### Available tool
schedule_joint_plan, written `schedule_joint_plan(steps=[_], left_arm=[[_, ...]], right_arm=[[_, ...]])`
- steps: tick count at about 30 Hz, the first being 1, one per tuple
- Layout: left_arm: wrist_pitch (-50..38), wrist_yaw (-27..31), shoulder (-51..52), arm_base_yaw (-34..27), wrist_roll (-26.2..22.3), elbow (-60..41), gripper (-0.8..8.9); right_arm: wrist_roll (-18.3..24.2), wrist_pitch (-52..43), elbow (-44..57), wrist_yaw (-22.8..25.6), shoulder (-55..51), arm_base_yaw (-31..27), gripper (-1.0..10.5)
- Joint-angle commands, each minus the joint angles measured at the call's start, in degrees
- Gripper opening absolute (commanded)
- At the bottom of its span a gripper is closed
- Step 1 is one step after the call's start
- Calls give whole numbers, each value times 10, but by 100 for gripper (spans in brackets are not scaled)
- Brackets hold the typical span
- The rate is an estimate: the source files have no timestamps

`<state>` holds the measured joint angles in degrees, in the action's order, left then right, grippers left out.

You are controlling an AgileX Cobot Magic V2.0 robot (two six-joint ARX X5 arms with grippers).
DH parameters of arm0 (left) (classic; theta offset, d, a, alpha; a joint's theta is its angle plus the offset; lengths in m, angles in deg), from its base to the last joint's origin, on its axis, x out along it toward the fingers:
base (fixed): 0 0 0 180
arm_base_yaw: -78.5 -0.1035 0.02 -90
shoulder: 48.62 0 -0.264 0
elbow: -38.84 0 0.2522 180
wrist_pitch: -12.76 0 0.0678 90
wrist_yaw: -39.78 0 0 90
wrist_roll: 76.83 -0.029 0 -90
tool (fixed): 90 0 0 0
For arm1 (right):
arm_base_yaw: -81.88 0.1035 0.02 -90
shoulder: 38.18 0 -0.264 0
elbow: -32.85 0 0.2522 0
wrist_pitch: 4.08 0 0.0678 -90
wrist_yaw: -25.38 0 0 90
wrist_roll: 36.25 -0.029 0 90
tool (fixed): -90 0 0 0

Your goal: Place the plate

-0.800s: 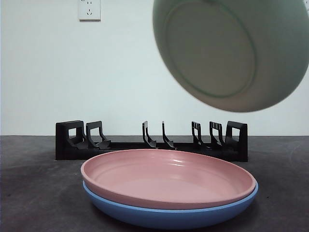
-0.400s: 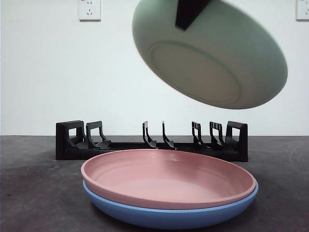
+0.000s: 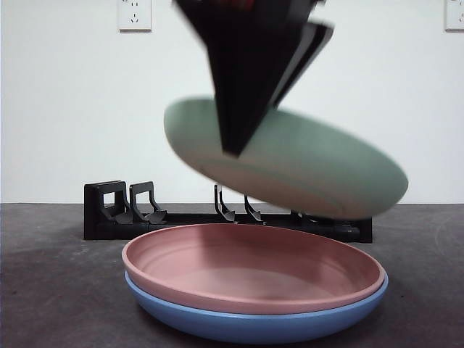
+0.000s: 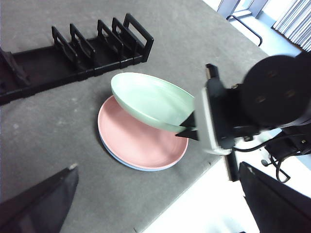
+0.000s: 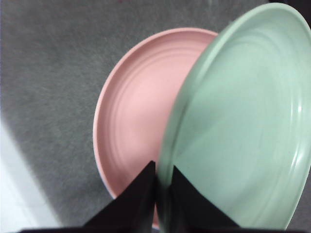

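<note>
Green plate (image 3: 290, 170) lower, flatter over pink plate (image 3: 254, 264) — right gripper (image 5: 163, 194) fingers clamped on rim.

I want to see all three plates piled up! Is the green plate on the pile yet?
Not yet. Done: the pink plate already sits inside the blue plate on the table. In hand: the right gripper pinches the green plate by its rim, holding it tilted in the air just above the pink one. Left: setting it down and letting go. The left gripper waits off to the side.
</note>
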<state>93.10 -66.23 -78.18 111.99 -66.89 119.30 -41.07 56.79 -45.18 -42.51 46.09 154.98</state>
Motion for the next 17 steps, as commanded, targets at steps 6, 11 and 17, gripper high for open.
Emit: schedule_joint_plan(steps=[6,11,17], left_arm=[[7,1,-3,2,0,10,528],[7,1,-3,2,0,10,528],[7,2,-3,2,0,10,528]], right_arm=[[-53,-11,-7,24,54,8,10],[-70,-27,-7,24,72,10,10],[-82,-50,-7,24,91,11,10]])
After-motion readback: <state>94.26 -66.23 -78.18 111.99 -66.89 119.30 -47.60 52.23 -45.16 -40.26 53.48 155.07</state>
